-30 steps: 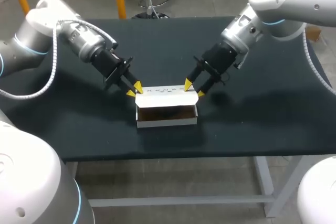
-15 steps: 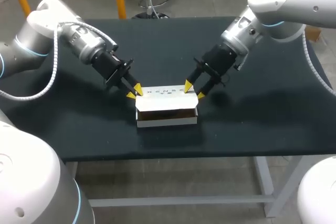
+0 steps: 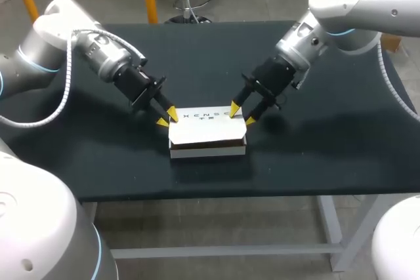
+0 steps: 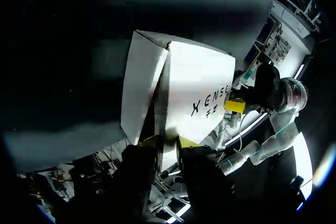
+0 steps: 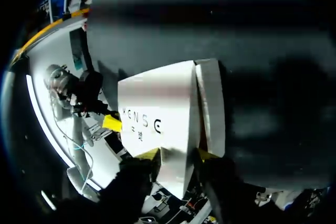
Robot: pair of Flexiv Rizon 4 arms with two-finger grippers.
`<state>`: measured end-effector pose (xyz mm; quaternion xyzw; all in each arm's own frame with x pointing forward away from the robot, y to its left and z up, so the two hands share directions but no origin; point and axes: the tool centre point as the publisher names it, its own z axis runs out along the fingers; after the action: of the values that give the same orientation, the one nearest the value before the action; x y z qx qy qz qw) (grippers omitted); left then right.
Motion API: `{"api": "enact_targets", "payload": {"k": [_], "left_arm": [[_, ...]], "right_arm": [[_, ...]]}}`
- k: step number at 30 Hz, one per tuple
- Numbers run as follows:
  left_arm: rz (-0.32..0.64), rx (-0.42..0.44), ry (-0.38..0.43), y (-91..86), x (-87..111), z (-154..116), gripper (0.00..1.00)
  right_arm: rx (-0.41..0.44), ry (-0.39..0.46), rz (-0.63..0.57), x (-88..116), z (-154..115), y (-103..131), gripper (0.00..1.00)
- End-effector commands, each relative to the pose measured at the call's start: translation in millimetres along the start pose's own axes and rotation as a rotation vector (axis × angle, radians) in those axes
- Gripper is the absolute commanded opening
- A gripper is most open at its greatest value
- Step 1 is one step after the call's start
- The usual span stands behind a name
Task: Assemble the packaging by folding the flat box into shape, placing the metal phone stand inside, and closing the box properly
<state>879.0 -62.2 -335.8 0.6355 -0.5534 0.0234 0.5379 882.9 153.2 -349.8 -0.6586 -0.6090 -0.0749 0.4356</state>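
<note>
The white box [image 3: 208,151] sits on the black table [image 3: 328,142], towards its front edge and about midway along it. Its lid [image 3: 207,129] is folded down nearly flat over the box, leaving only a thin dark gap along the front. The left hand [image 3: 167,117] is at the box's back left corner, its fingers narrowly parted and straddling the lid's corner there. The right hand [image 3: 242,113] is at the box's back right corner, its fingers about half open with the lid's edge between the yellow tips. The phone stand cannot be seen.
</note>
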Motion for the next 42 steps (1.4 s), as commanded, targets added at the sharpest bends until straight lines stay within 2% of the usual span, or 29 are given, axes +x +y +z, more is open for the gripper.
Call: {"api": "enact_targets", "payload": {"k": [1, 16, 26, 28, 34, 36, 39, 40, 42], "left_arm": [[0.000, 0.017, -0.007, 4.6, 0.8, 2.2, 0.26], [-0.015, 0.074, -0.025, 8.6, -2.7, 0.1, 0.28], [-0.022, 0.110, -0.053, 13.0, -0.9, -2.8, 0.33], [-0.025, 0.120, -0.055, 13.7, -0.9, -4.8, 0.40], [-0.026, 0.168, -0.064, 20.2, -0.3, -16.2, 0.51], [-0.025, 0.185, -0.068, 24.3, 0.8, -21.6, 0.66], [-0.013, 0.219, -0.085, 32.4, 2.1, -29.7, 0.96], [-0.004, 0.232, -0.096, 35.1, 3.1, -32.0, 1.00], [0.021, 0.259, -0.125, 40.4, 5.9, -35.8, 1.00]], "right_arm": [[-0.003, -0.001, -0.005, 0.8, 0.7, -0.2, 0.46], [-0.010, -0.006, -0.016, 0.2, 1.5, 0.6, 0.47], [-0.009, -0.005, -0.020, -1.7, 2.0, 3.4, 0.48], [-0.008, -0.004, -0.020, -2.0, 1.9, 3.7, 0.48], [-0.011, -0.002, -0.023, -2.5, 1.5, 4.0, 0.48], [-0.012, 0.000, -0.023, -2.6, 1.1, 4.1, 0.48], [-0.013, 0.003, -0.024, -2.7, 0.6, 4.1, 0.47], [-0.013, 0.003, -0.024, -2.7, 0.6, 4.1, 0.47], [-0.013, 0.004, -0.024, -2.7, 0.4, 4.2, 0.47]]}}
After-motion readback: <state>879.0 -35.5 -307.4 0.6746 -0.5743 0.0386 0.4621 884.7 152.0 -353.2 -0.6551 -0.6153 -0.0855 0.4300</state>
